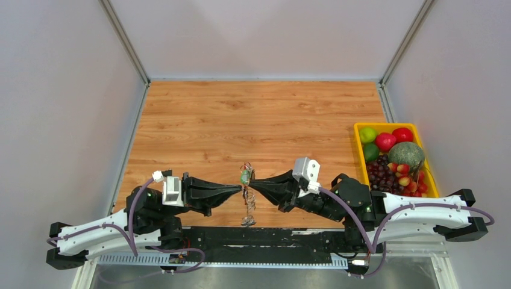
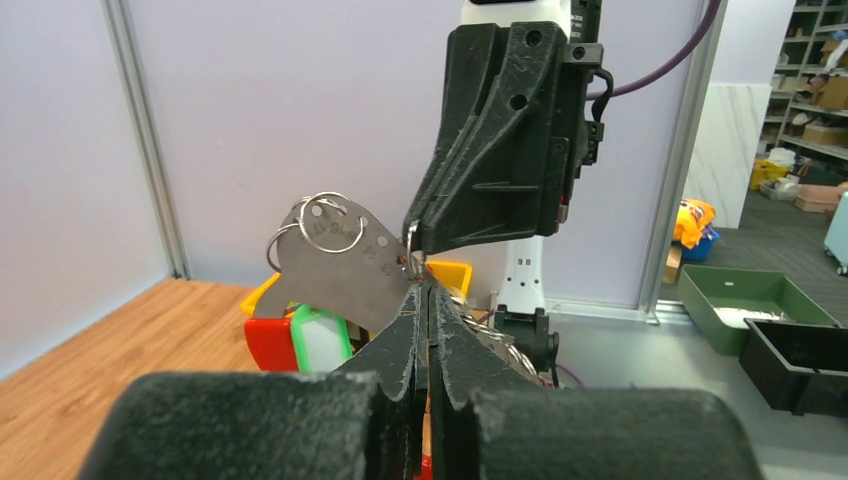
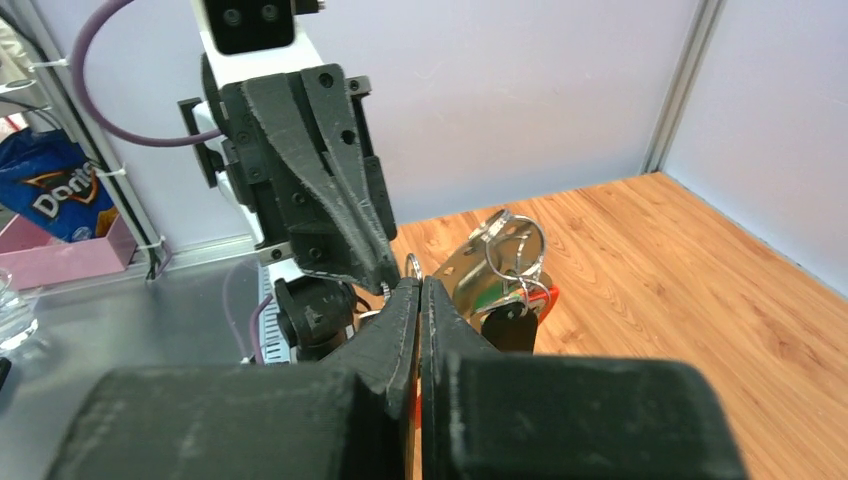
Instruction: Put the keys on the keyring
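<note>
My left end effector and right end effector are both fully closed. They meet tip to tip and pinch the keyring between them above the table. I can't tell which piece each grips. Its chain dangles down. A black-headed key hangs among the rings, beside the red loop and green tag.
</note>
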Robot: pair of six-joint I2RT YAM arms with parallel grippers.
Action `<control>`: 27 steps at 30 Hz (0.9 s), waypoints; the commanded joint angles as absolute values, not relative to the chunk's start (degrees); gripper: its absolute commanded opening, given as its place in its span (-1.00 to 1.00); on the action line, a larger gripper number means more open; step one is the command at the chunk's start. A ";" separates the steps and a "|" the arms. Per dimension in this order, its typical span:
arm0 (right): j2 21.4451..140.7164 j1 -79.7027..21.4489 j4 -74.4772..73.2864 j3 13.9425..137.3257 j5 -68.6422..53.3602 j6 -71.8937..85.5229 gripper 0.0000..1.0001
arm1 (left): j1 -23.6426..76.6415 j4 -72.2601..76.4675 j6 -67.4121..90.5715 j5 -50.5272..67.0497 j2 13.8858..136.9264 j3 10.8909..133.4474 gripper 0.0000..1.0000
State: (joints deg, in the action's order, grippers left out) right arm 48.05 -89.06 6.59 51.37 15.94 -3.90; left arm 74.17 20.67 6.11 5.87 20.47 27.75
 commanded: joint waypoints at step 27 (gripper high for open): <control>45.09 -88.55 12.13 49.59 17.76 -3.50 -1.00 | 74.36 18.02 3.78 0.24 19.18 29.19 -1.00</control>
State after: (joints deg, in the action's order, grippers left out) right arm 45.91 -88.79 8.03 49.52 17.52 -3.95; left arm 74.19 17.67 5.54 2.28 19.00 27.73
